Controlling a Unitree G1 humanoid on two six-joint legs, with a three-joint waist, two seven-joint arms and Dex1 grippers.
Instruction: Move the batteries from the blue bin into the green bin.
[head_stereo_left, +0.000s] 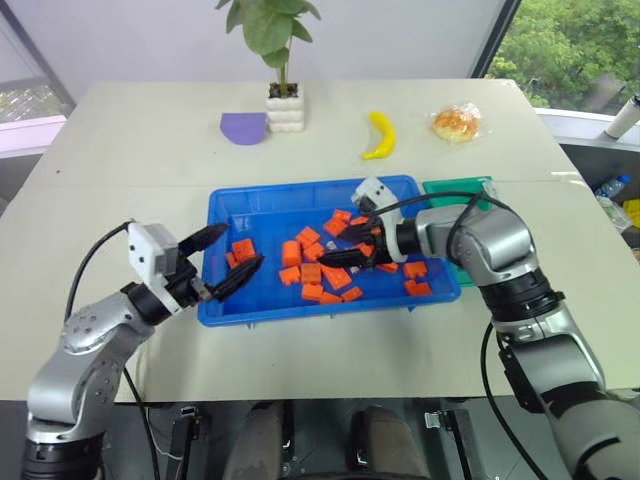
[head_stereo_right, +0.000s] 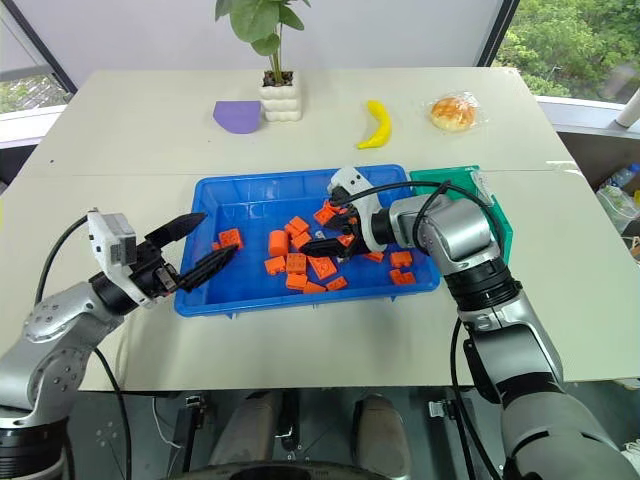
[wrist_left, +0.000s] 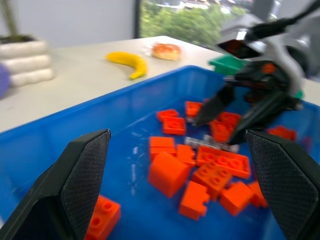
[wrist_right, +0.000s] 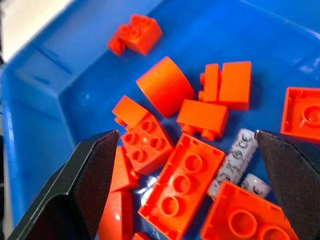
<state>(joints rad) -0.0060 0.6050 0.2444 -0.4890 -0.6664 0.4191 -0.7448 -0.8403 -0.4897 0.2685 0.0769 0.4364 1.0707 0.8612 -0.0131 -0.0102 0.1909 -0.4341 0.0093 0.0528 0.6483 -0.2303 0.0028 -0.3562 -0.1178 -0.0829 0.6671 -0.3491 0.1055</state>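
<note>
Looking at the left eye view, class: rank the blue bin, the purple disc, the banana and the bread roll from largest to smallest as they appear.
1. Blue bin, largest by far.
2. Banana, purple disc and bread roll: close in apparent size, the one long and thin, the others broad, so not ranked.
All but the bin lie farther from the camera, so they look smaller.

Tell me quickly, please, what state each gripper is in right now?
Left gripper: open, holding nothing, at the blue bin's near corner.
Right gripper: open, holding nothing, over the orange bricks and batteries.
</note>
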